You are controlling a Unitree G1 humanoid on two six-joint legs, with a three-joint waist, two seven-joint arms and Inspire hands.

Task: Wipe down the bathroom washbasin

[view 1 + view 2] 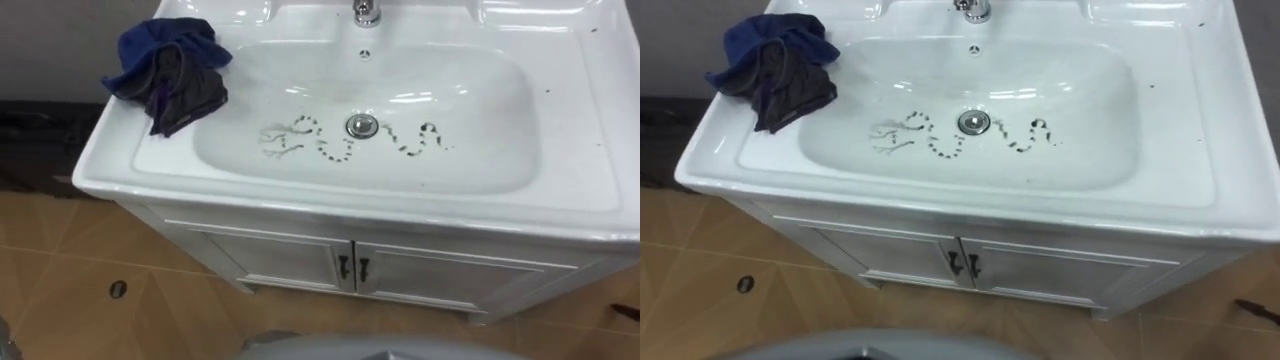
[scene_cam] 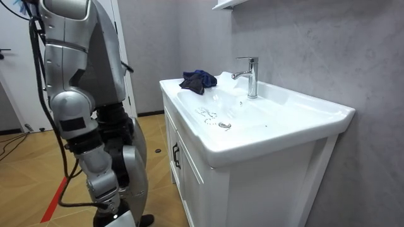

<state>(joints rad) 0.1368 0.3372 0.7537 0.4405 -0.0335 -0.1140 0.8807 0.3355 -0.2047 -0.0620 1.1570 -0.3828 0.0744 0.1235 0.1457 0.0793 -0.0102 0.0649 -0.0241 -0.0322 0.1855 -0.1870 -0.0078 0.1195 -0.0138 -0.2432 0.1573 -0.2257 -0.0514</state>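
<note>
A crumpled blue and grey cloth [image 1: 168, 72] lies free on the basin's [image 1: 560, 190] rear left corner. Dark squiggles [image 1: 330, 152] cross the bowl's bottom on either side of the drain [image 1: 361, 125], so wiping looks not yet begun. The right hand [image 2: 112, 209] hangs low beside the robot; I cannot tell its grip.

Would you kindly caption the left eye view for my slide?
Dark marks flank the drain of the basin; a cloth lies on its left rim.
</note>
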